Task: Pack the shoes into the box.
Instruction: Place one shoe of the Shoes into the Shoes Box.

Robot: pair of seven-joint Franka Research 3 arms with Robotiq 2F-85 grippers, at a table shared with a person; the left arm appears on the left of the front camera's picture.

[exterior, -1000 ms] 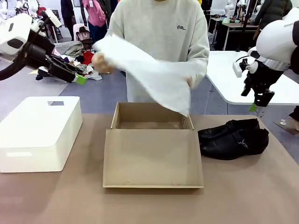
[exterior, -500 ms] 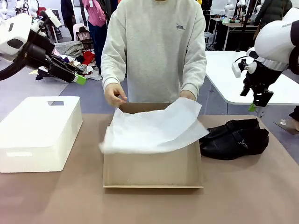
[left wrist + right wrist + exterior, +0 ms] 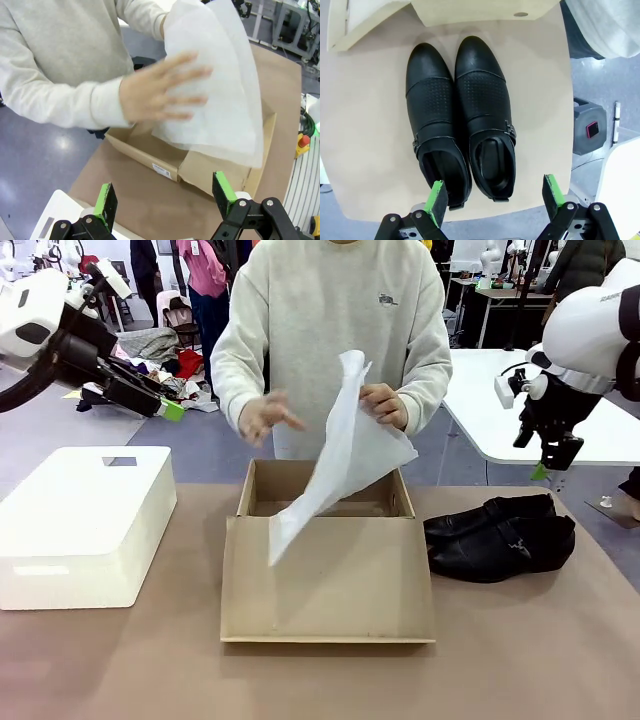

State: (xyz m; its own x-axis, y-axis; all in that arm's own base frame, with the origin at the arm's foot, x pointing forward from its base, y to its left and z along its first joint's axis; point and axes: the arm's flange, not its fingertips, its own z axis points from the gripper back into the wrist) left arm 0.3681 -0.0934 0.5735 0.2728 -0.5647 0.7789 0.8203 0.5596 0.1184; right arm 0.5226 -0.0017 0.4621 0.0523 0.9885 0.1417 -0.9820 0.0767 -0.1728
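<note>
**Shoes lay ready beside the open box while a person held the tissue lining above it**

Front view: the shoes (image 3: 500, 537) lay side by side on the brown table (image 3: 520, 670), just at 3 o'clock of the box (image 3: 328, 590), long axes running toward its side wall. The right gripper (image 3: 550, 466) hung above them, jaws apart and empty, plainly the nearer arm. The left gripper (image 3: 166, 406), likewise spread and empty, sat high at 10 o'clock beyond a white container (image 3: 85, 525). A person's hand (image 3: 385, 405) held tissue paper (image 3: 345, 455) over the box. Left wrist view: the sheet and a spread hand (image 3: 160, 95) hid much of the box's interior. Right wrist view: toes pointed to 12 o'clock toward the box, heels at 6 between the parted fingers, with tabletop showing around the pair.
</note>
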